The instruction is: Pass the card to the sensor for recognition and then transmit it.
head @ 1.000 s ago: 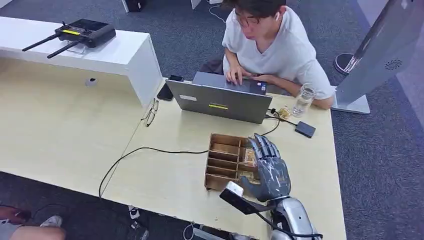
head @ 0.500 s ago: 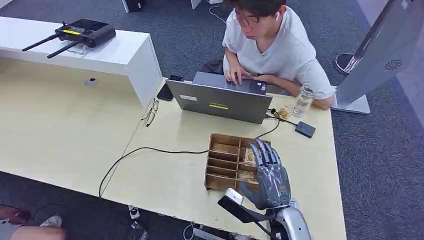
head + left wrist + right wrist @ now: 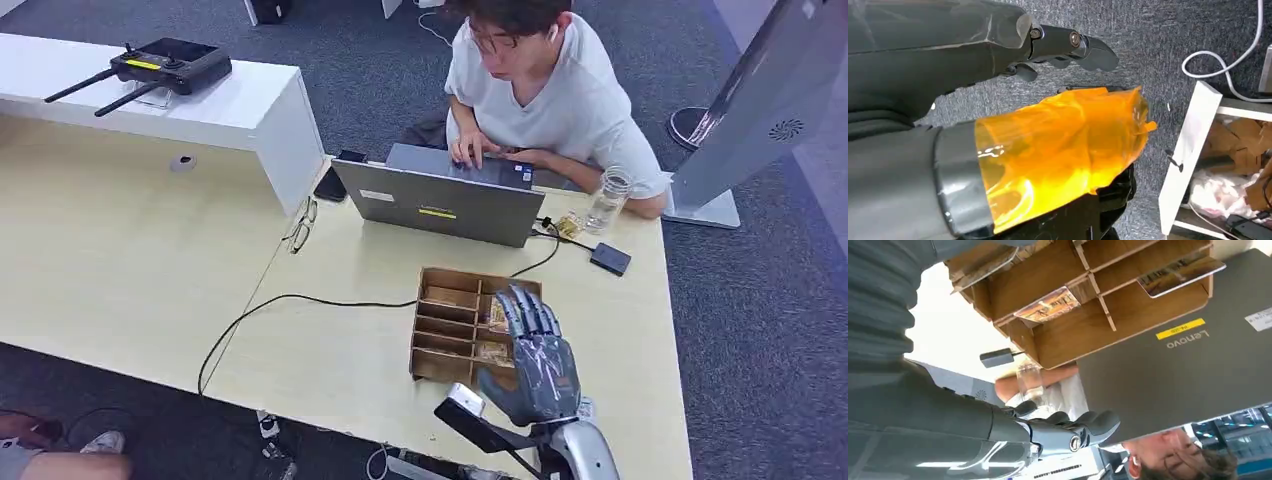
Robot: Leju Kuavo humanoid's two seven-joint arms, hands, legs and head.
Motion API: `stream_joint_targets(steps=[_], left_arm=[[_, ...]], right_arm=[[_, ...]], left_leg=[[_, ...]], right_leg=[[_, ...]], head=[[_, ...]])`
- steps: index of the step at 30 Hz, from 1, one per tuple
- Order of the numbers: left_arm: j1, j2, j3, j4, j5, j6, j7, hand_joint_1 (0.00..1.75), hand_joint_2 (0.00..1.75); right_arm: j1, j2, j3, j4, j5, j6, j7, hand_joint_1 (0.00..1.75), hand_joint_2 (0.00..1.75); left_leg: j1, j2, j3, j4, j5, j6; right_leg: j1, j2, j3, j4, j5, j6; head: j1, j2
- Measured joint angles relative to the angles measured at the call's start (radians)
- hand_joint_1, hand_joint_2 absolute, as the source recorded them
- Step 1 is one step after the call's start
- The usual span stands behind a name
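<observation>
Hovering over the near right part of the wooden divided tray, the right hand has its fingers extended and apart, holding nothing. The tray sits on the light wood table; its compartments hold printed cards, one lying flat in a near cell, another in a cell closer to the laptop. A black cable runs across the table to the tray's left side. Beyond the tray, a person types at the laptop, with a glass jar beside it. The left hand hangs above grey carpet, fingers loosely extended, nothing held.
</observation>
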Motion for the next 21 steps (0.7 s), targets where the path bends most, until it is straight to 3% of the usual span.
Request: stream_joint_targets(steps=[21], left_arm=[[0.0,0.0,-0.002,0.0,-0.004,0.001,0.012,0.0,0.0]], right_arm=[[0.004,0.0,-0.003,0.08,0.017,-0.012,0.031,0.0,1.75]], left_leg=[[0.0,0.0,0.0,0.0,0.0,0.0]], right_leg=[[0.0,0.0,0.0,0.0,0.0,0.0]], head=[[0.0,0.0]])
